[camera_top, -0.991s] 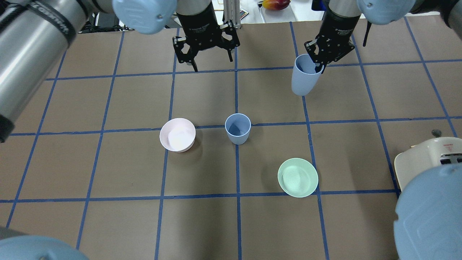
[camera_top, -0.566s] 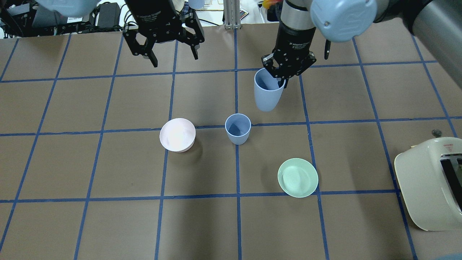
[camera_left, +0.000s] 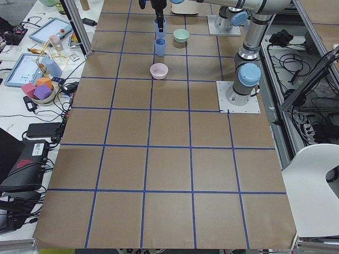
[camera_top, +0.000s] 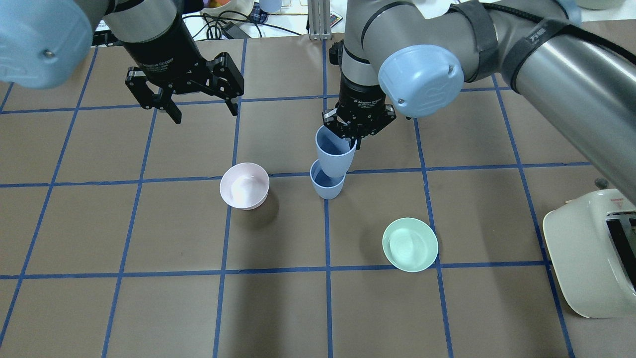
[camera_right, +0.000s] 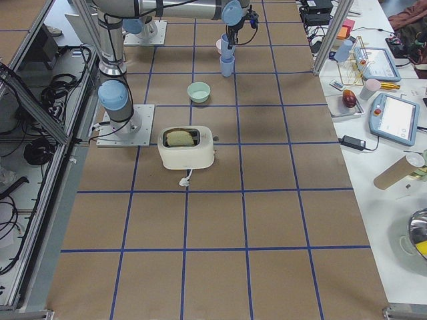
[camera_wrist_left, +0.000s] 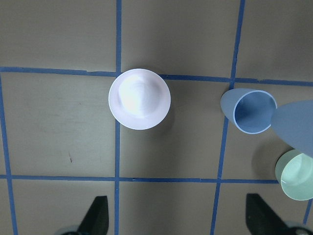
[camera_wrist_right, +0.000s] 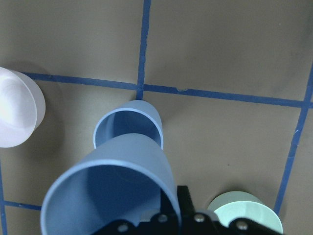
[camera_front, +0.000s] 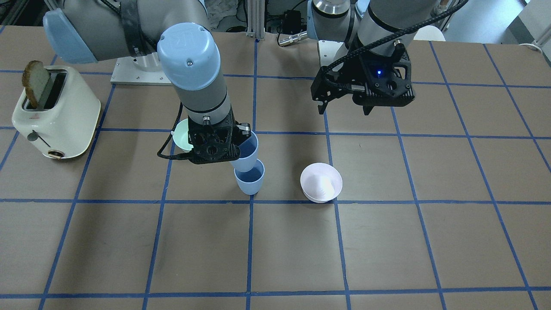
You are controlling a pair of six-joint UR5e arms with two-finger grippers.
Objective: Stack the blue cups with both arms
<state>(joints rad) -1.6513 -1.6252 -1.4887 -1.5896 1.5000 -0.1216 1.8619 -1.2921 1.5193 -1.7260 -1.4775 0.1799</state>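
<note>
the right gripper (camera_top: 354,138), clenched on the rim of one blue cup (camera_top: 334,155) with one finger inside the wall, hangs it over the second blue cup (camera_top: 327,185), which stands upright on a grid line near the middle of the table (camera_top: 174,308). the held cup leans a little, its base close over the standing cup's mouth; whether it has entered cannot be told. the step in hand looks like the nesting itself: the next move calls for squaring the cup over the opening, lowering it straight in, then letting go. the left gripper (camera_top: 205,115) hovers well apart on the far side, its jaws spread and holding nothing. a pale pink bowl (camera_top: 244,185) sits near the standing cup and a mint green bowl (camera_top: 410,244) lies further off, with a cream toaster (camera_top: 591,253) well in from the table's edge. nothing blocks the descent.
</note>
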